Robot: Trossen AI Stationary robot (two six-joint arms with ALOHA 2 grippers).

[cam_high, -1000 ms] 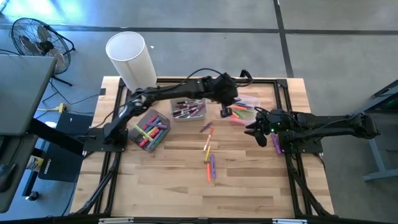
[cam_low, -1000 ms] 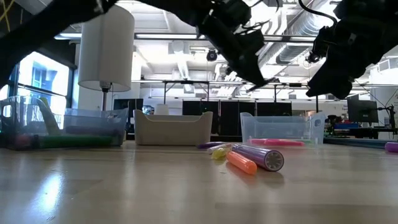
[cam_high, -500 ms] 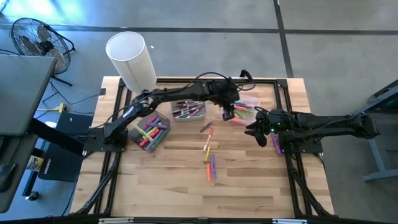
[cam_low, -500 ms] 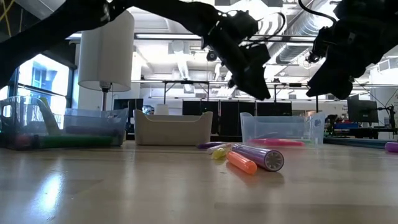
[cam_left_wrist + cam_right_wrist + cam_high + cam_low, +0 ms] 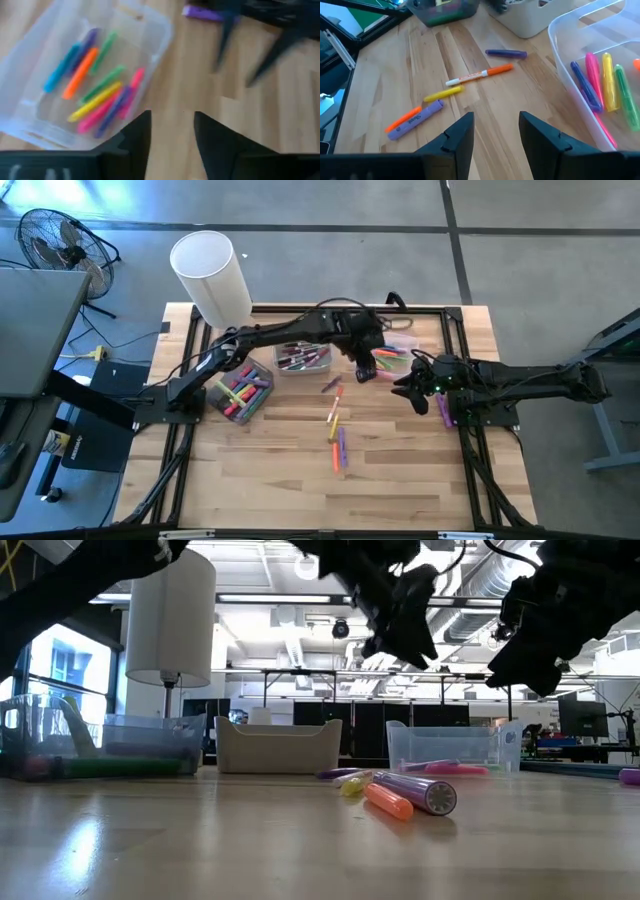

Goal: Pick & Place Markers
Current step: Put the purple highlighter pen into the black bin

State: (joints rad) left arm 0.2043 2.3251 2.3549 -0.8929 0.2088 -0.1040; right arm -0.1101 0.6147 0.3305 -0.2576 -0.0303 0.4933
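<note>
With both the left tool (image 5: pixel 364 370) and right tool (image 5: pixel 405 391) open and empty at the frame's centre, reaching for the loose markers (image 5: pixel 336 432) on the tabletop (image 5: pixel 400 480) together risks a collision.

Left hand (image 5: pixel 365 369) is hanging over the table (image 5: pixel 400 480) just beside the clear bin (image 5: pixel 402 340) of markers (image 5: pixel 392 352). Right hand (image 5: pixel 405 387) is waiting near that bin. Loose markers (image 5: pixel 336 430) are lying mid-table. Grey bin (image 5: pixel 303 356) and another clear bin (image 5: pixel 241 390) are sitting further left.
</note>
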